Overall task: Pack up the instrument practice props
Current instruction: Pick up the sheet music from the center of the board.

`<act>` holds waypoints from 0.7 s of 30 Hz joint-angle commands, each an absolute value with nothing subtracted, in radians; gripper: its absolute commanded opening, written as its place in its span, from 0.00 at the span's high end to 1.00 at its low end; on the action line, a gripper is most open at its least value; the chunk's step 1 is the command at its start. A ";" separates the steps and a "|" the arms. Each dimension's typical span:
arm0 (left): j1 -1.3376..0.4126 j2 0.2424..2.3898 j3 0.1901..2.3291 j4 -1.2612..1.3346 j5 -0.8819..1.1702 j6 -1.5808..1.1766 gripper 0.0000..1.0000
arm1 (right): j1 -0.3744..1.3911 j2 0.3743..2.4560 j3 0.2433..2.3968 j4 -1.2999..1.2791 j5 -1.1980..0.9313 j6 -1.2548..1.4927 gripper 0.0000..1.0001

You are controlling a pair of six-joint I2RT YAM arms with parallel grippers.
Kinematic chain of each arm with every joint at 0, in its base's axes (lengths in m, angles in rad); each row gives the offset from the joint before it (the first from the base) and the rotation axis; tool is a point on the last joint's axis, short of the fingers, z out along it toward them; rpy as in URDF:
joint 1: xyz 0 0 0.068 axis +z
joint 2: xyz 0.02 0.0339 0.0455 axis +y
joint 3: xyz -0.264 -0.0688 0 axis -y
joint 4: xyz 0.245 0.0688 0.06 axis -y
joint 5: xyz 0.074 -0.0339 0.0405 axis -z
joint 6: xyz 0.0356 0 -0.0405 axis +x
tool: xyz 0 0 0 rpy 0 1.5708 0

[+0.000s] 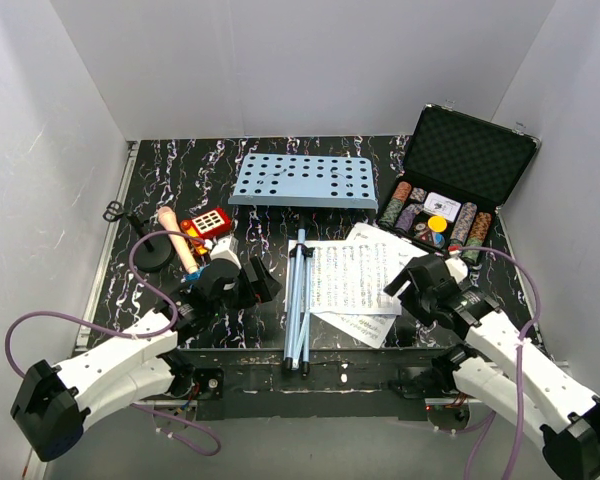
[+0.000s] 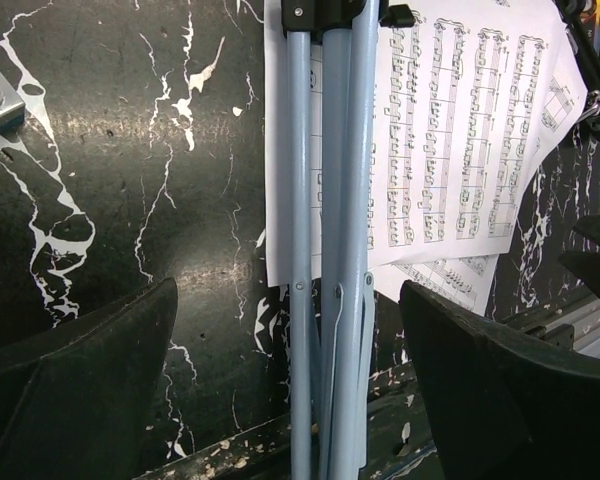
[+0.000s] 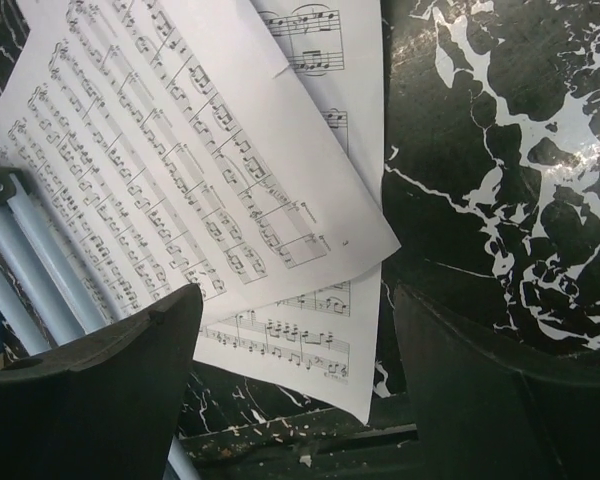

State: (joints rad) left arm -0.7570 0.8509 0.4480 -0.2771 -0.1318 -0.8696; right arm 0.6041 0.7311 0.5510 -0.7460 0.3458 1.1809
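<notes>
Left gripper, spread, hovers just left of music stand legs; right gripper, spread, overhangs pages.

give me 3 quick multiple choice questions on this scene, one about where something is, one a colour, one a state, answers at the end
1. Where are the music stand's folded legs?
A. upright against the back wall
B. flat on the table, over the left edge of the sheet music
C. held up in the air

2. What colour is the perforated stand desk?
A. red
B. light blue
C. white

3. What state is the chip case in?
A. lid shut
B. lid open, chips showing
C. turned upside down

Answers:
1 B: the top view shows the legs lying flat, and the left wrist view shows the page edge under them.
2 B: the desk is pale blue with rows of holes.
3 B: the lid is tipped back and rows of chips are visible.
</notes>
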 commanded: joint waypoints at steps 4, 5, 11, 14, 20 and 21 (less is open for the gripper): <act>-0.762 0.864 0.457 -0.249 -0.120 -0.881 0.06 | 0.528 0.753 0.463 -0.588 0.173 1.141 0.15; -0.762 0.859 0.454 -0.244 -0.123 -0.885 0.06 | 0.531 0.747 0.444 -0.571 0.148 1.166 0.15; -0.762 0.857 0.425 -0.210 -0.126 -0.923 0.06 | 0.581 0.643 0.342 -0.518 0.141 1.288 0.15; -0.762 0.880 0.426 -0.204 -0.121 -0.927 0.06 | 0.583 0.652 0.316 -0.526 0.152 1.316 0.15; -0.762 0.879 0.425 -0.202 -0.121 -0.928 0.07 | 0.583 0.583 0.261 -0.443 0.219 1.393 0.16; -0.762 0.873 0.422 -0.202 -0.126 -0.928 0.07 | 0.583 0.575 0.258 -0.433 0.235 1.402 0.17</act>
